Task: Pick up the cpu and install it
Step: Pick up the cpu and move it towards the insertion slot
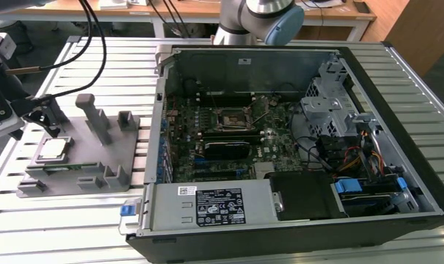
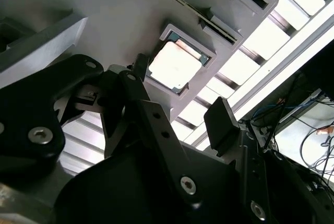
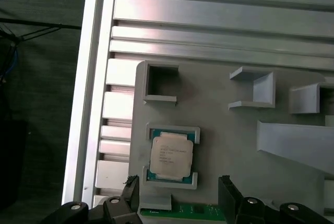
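Observation:
The cpu (image 1: 54, 148) is a small square chip with a silvery top and a thin green edge. It lies flat in a recess of the grey fixture plate (image 1: 104, 154) on the exterior view's left. Both wrist views show the cpu (image 2: 175, 65) (image 3: 169, 155) in its framed pocket. My gripper (image 1: 49, 117) hangs just above and behind the chip. It is open, its two black fingers (image 3: 227, 195) spread wider than the chip with nothing between them. The motherboard's square socket (image 1: 234, 117) sits inside the open computer case (image 1: 398, 110).
Upright grey posts (image 1: 94, 118) and blocks rise from the fixture plate close to the gripper. The slatted aluminium table (image 1: 75, 220) carries the fixture and the case. Cables, a drive cage (image 1: 332, 99) and a power supply (image 1: 207, 206) crowd the case interior.

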Available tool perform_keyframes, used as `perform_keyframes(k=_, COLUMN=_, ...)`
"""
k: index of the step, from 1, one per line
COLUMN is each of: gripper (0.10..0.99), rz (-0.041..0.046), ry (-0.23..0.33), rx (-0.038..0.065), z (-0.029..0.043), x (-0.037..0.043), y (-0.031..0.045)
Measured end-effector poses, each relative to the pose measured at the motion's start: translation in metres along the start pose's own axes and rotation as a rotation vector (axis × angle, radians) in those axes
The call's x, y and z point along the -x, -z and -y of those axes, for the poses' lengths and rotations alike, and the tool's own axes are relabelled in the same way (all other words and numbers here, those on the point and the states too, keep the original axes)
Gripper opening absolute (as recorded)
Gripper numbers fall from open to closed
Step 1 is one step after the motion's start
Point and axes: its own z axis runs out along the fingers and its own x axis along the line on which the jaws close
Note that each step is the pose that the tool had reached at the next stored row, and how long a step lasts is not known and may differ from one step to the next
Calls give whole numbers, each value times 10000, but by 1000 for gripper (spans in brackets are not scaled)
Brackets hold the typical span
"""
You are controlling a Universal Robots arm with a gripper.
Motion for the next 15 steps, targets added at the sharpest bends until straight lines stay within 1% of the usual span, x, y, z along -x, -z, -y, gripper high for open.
perform_keyframes(k=5, gripper=702, rz=3, ry=-31, rx=1, z=4, x=0, y=-51)
perform_keyframes(k=15, gripper=702, rz=7, ry=-77, rx=1, z=10, x=1, y=-130)
